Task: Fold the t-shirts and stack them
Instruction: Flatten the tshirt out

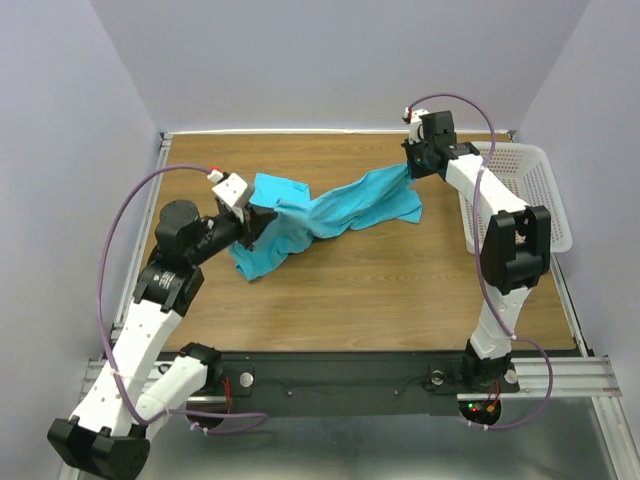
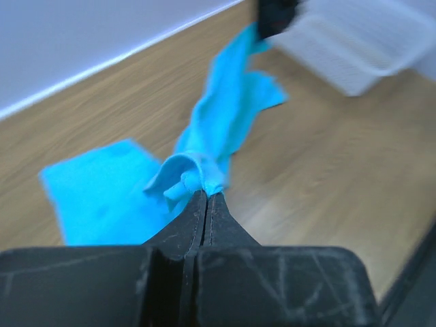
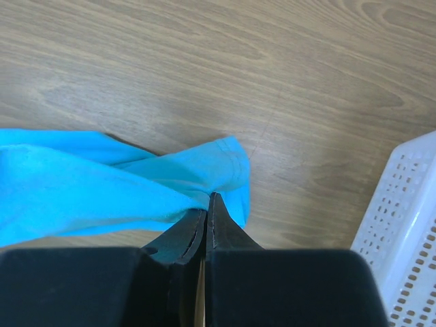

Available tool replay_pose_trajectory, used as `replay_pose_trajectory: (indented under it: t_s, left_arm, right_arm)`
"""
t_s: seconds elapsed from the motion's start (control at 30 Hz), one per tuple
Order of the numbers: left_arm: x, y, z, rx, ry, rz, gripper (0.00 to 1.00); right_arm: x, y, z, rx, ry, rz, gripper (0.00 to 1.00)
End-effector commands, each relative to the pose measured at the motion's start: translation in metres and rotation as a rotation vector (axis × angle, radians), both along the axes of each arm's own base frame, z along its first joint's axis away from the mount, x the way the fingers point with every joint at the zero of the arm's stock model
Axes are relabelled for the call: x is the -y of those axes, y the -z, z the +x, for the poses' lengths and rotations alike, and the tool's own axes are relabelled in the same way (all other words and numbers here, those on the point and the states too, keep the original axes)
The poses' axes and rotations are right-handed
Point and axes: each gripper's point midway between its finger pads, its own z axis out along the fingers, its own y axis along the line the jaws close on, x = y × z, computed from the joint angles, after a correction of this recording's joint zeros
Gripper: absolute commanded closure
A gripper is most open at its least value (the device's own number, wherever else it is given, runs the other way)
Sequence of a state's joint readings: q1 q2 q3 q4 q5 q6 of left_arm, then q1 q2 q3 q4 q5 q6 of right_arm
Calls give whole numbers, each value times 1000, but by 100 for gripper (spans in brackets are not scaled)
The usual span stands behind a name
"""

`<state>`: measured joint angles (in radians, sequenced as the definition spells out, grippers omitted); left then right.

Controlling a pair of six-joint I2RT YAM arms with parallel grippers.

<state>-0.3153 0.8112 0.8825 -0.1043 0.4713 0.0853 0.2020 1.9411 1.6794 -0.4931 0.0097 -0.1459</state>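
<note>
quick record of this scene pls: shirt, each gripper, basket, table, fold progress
t-shirt: turquoise, unfolded, pulled into a twisted band between both grippers, with loose parts draping toward the table
left gripper: shut on a bunched part of the cloth
right gripper: shut on a hemmed edge at the far right, near the basket
basket: white mesh, at the table's right edge
table: wood-grain top
fold progress: not yet folded or stacked; one shirt in view
</note>
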Motion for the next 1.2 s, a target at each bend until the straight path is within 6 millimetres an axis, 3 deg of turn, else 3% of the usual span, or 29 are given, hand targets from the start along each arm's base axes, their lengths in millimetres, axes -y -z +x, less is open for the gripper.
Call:
replay_pose_trajectory:
  t_s: [0.0,0.1,0.13,0.17,0.23,0.27,0.3,0.33,0.4,0.43,0.5,0.53,0.57,0.6,0.63,0.73,0.77,0.9,0.93,1.03,1.07,1.13,1.17]
  left_arm:
    - [54,-14,-63,41,481,-127,100]
    - [69,26,-75,-167,540,-141,100]
    - [78,41,-79,-222,523,-117,100]
    - [84,49,-84,-251,521,-103,100]
    - [98,68,-94,-319,497,-59,100]
    - [103,74,-97,-349,492,-53,100]
    - [111,85,-99,-405,479,-42,100]
    - [114,93,-100,-445,476,-28,100]
    - [122,103,-103,-497,481,-1,100]
    - [127,119,-105,-547,471,32,99]
    - [133,130,-110,-582,483,59,98]
    - [132,140,-106,-600,448,89,95]
    - [132,144,-104,-610,420,97,72]
    - [130,142,-98,-602,384,103,63]
    - [120,141,-85,-576,285,122,61]
    - [94,112,-53,-475,47,87,46]
    - [82,108,-47,-474,-32,76,33]
    - [35,80,-18,-427,-267,-62,27]
    - [16,81,-8,-433,-341,-114,26]
    - [-11,101,6,-501,-454,-162,24]
    - [-26,109,15,-521,-515,-170,24]
    - [-33,124,17,-571,-544,-180,24]
    - [-44,135,21,-601,-596,-189,24]
  right_arm:
    - [-17,-19,13,51,-43,100,99]
    - [-29,-25,6,55,-137,126,99]
    - [-30,-39,-1,80,-164,129,99]
    - [-29,-33,-10,66,-191,121,99]
    - [-26,-39,-21,85,-244,93,100]
    - [-20,-51,-27,111,-249,84,100]
    - [-13,-44,-33,100,-257,65,99]
    - [-10,-54,-39,123,-266,57,100]
    - [-3,-47,-50,110,-275,42,100]
    - [-1,-47,-55,112,-290,28,99]
    - [3,-53,-63,130,-300,9,100]
    - [4,-43,-70,110,-311,-4,100]
    - [5,-40,-73,106,-315,-11,99]
    - [8,-36,-79,95,-314,-21,99]
    - [11,-32,-82,88,-309,-31,97]
    - [13,-35,-91,100,-324,-51,94]
    - [15,-32,-96,95,-326,-56,88]
    - [13,-47,-106,141,-358,-63,80]
    - [14,-51,-108,152,-368,-70,74]
    - [20,-63,-113,188,-354,-102,55]
    - [22,-66,-114,196,-349,-113,42]
    - [22,-74,-120,222,-362,-115,25]
    - [17,-80,-128,238,-393,-99,6]
